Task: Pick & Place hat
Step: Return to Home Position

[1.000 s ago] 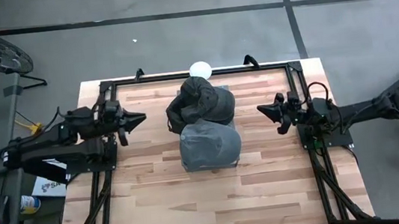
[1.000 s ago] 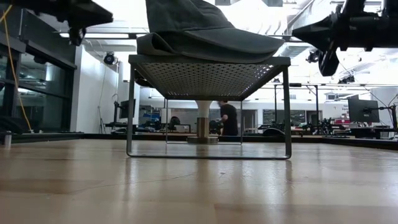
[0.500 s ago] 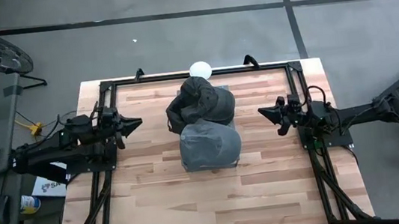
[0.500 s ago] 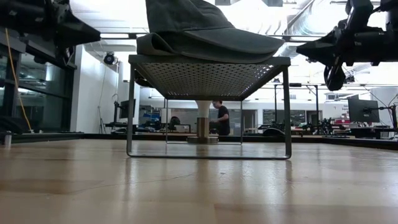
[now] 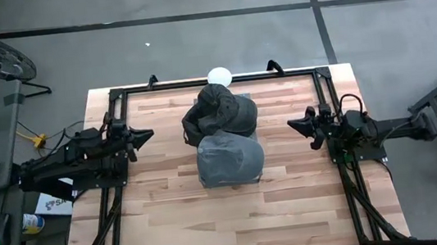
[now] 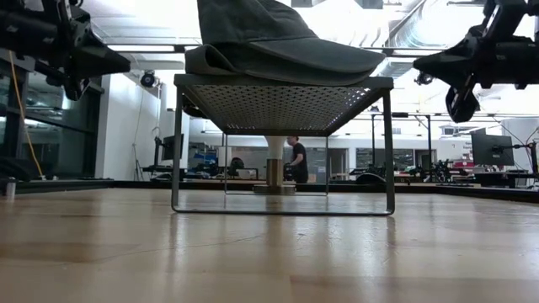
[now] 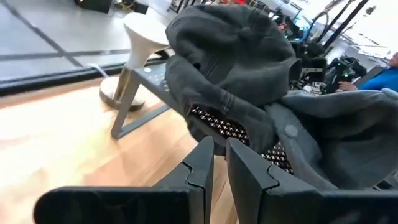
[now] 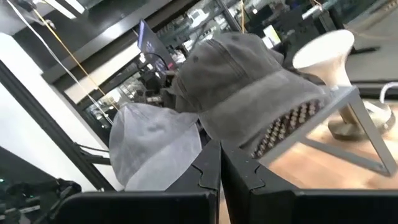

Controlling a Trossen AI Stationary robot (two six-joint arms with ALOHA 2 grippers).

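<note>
Heaped crown-up on the perforated metal shelf: black caps toward the far edge, gray caps touching them, nearer the front.

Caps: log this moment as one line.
black caps: on shelf | gray caps: on shelf | left claw: slightly open, left of shelf | right claw: shut, right of shelf

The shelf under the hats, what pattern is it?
The grey perforated metal shelf is dotted with holes; low view.

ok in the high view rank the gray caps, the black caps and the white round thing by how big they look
1. gray caps and black caps: too alike in size to rank
2. white round thing: clearly smallest
</note>
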